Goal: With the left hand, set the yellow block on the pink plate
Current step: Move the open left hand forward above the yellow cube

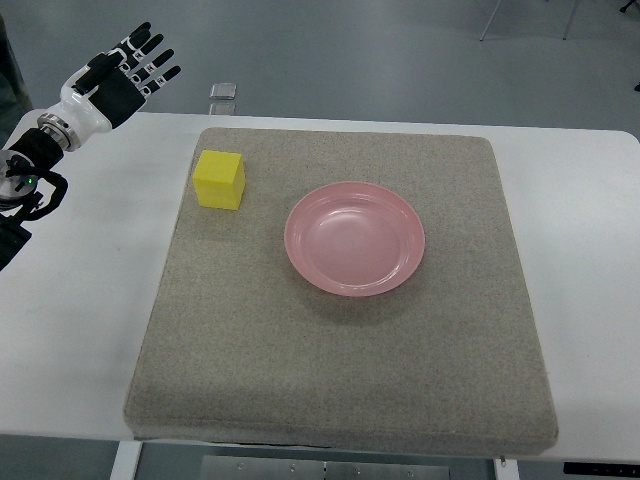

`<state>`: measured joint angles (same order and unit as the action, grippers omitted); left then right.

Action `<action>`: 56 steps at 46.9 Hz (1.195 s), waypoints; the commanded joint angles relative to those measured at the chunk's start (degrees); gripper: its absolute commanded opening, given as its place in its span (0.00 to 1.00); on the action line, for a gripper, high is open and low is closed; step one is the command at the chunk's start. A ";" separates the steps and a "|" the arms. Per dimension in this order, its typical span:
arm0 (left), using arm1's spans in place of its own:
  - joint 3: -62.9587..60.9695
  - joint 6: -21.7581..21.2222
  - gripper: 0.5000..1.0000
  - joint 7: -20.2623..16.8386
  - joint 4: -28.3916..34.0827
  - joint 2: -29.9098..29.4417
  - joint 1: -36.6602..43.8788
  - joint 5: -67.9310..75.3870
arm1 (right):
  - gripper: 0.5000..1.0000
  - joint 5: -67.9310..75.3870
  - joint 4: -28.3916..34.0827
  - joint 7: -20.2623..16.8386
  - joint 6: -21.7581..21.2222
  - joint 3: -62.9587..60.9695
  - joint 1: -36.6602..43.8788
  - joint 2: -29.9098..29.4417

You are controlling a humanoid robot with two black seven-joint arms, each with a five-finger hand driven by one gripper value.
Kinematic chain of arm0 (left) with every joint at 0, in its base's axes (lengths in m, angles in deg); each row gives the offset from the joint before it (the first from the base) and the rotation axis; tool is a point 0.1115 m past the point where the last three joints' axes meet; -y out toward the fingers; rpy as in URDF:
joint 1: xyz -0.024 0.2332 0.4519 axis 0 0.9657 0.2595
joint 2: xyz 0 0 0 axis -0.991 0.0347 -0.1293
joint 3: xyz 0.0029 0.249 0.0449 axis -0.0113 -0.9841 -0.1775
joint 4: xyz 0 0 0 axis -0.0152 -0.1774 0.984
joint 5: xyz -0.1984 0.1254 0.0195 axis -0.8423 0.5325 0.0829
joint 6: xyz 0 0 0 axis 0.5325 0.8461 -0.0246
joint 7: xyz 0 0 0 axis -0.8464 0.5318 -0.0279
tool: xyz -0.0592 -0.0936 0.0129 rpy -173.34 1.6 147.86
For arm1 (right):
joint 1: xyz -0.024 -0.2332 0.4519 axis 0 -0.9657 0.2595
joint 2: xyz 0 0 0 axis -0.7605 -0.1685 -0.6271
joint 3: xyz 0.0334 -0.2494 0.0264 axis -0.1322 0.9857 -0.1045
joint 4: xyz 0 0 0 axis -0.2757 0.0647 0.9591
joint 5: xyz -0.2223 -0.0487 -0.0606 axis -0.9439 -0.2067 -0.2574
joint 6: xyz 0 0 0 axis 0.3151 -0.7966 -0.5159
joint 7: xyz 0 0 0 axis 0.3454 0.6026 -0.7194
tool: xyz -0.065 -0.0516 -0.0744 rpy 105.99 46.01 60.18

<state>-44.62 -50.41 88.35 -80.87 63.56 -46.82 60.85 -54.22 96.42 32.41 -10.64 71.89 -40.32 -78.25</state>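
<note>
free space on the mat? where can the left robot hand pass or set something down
Bare: the whole mat below the pink plate, the strip right of the plate, and the white table left of the mat. Tightest: the gap between yellow block and plate. Left robot hand is open, beyond the table's far-left corner.

Pink plate [355, 238]: smooth, glossy, looks like plastic, w/ soft sheen across the bowl and rim. Yellow block [219, 180]: matt, even colour, no shine; prob. foam or painted wood, can't tell which. Mat [340, 380]: grey-beige cloth, felt-like, rough fuzzy nap, fully matt, soft rounded edges. Table [90, 300]: white, smooth, hard, satin finish, laminate by the look. Left hand [125, 72]: hard white shell w/ slight gloss, prob. plastic; fingers [150, 62] black, matt, w/ pale segments at the joints; wrist section dark, partly metallic-looking. Floor [380, 60] beyond table: grey, smooth, faint shine.
</note>
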 commanded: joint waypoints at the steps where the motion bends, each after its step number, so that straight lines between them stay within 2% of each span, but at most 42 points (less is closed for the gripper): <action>1: -0.09 0.08 0.99 0.00 -0.21 0.23 -0.16 0.01 | 0.85 -0.01 0.00 0.00 0.00 0.00 0.00 0.00; 29: -1.15 -0.18 0.99 0.09 0.23 1.37 -2.53 0.53 | 0.85 -0.01 0.00 0.00 0.00 0.00 0.00 0.00; 39: -1.50 1.40 0.99 -0.35 0.23 0.76 -4.37 15.98 | 0.85 -0.01 0.00 0.00 0.00 0.00 0.00 0.00; 43: -1.41 1.77 0.99 -2.45 0.14 0.67 -5.25 26.08 | 0.85 -0.01 0.00 0.00 0.00 0.00 0.00 0.00; 50: -1.50 1.77 0.99 -9.04 -0.12 -0.03 -6.05 41.03 | 0.85 -0.01 0.00 0.00 0.00 0.00 0.00 0.00; 56: -1.50 1.77 0.99 -10.55 -1.08 -0.91 -6.75 52.37 | 0.85 -0.01 0.00 0.00 0.00 0.00 0.00 0.00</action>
<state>-46.09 -48.62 78.14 -81.40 63.01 -53.25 107.95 -54.23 96.42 32.41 -10.64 71.89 -40.31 -78.25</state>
